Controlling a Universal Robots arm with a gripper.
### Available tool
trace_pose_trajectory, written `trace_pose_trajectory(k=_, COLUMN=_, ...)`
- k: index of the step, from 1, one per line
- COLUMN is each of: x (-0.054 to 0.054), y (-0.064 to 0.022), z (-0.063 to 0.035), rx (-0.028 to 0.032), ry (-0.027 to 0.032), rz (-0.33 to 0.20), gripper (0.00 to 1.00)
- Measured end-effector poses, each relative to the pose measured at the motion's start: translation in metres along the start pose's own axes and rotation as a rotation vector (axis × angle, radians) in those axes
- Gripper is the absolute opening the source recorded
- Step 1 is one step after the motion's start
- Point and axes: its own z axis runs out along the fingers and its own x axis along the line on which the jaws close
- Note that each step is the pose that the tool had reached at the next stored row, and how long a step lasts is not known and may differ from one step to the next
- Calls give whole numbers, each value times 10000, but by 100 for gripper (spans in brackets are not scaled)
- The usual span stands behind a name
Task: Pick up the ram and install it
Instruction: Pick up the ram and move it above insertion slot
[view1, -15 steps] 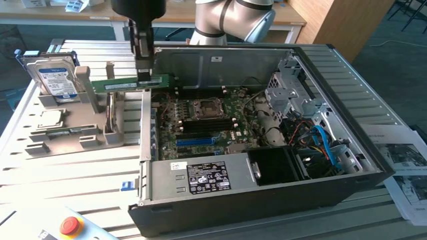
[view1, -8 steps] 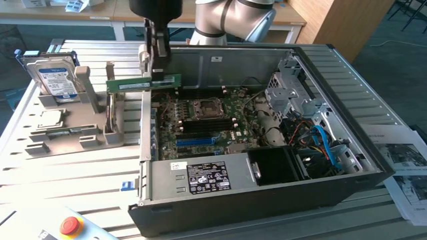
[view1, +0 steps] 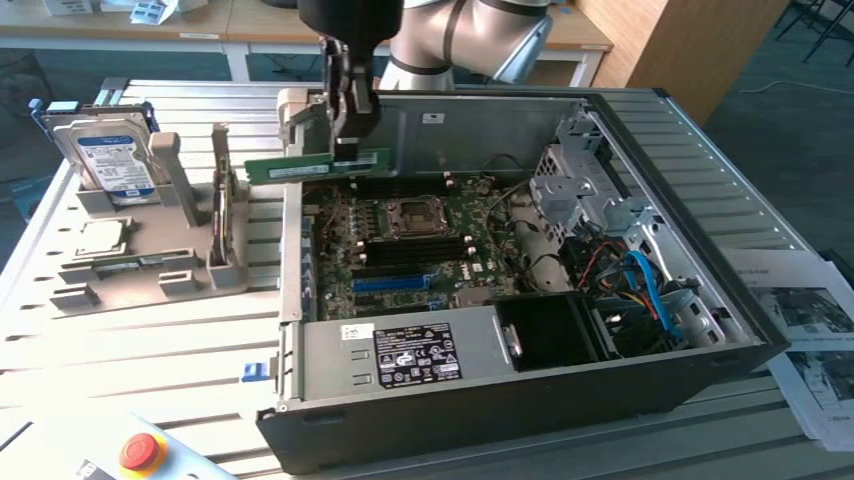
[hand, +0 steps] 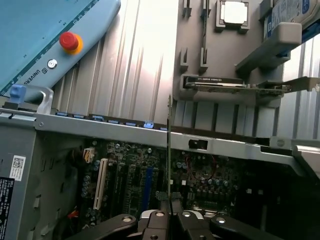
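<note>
**Item: the ram (view1: 314, 167).** A long, thin green board with a white label on its face.
- Handling, as judged: light and stiff. It is also fragile, liable to crack if twisted and to scuff along its contact edge.
- The flat faces are smooth, so a pinch needs even pressure.
- Best hold, as judged: across the two flat faces near the upper long edge, leaving the contact edge free.

**Item: the gripper (view1: 355, 150).** Dark, and pointing downward from the arm.
- The fingers (hand: 159, 220) are drawn almost together and clamp the ram between them.
- The hold is off-centre. Most of the stick juts out from the fingers toward the exterior view's left, and a short end shows on the other side.
- In the wrist view the ram appears edge-on, as a thin line running straight out from between the fingertips.

**Position of the ram.** It is held level in the air just under the fingers, above the open computer case (view1: 534, 400), and it seems to touch nothing but the pads.
- The motherboard (view1: 400, 255) lies below the fingers.
- The dark memory slots (view1: 407, 186) are almost directly beneath the ram.
- The processor socket (view1: 414, 218) lies just past them.
- The ram does not look seated yet.

**Other stock.**
- A hard drive (view1: 114, 160) stands in a grey holder (view1: 134, 285), well apart from the fingers and outside the case.
</note>
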Motion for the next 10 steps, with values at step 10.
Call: trace_pose_trajectory(k=10, x=47, y=-337, z=-23, rx=-6, ry=0, rz=-21, gripper=12)
